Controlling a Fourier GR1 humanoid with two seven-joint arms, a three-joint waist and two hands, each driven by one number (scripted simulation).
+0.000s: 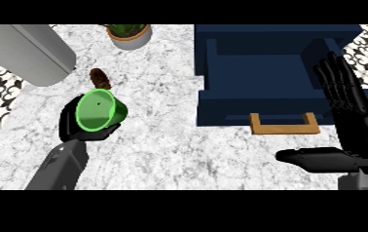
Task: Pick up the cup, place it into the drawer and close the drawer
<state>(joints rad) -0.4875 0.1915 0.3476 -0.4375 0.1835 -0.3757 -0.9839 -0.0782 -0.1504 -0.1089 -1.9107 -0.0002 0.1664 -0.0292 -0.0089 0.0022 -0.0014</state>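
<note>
A green cup sits in my left hand, whose black fingers curl round its lower side; the cup's open mouth faces up toward the view, at the left of the marble counter. The dark blue drawer stands pulled open at the right, its inside showing and its wooden handle facing me. My right hand is held upright at the far right beside the drawer, fingers straight and thumb stretched to the left, holding nothing.
A potted plant stands at the back centre-left. A large grey cylinder lies at the back left. A small brown object lies just behind the cup. Bare marble counter lies between my hands.
</note>
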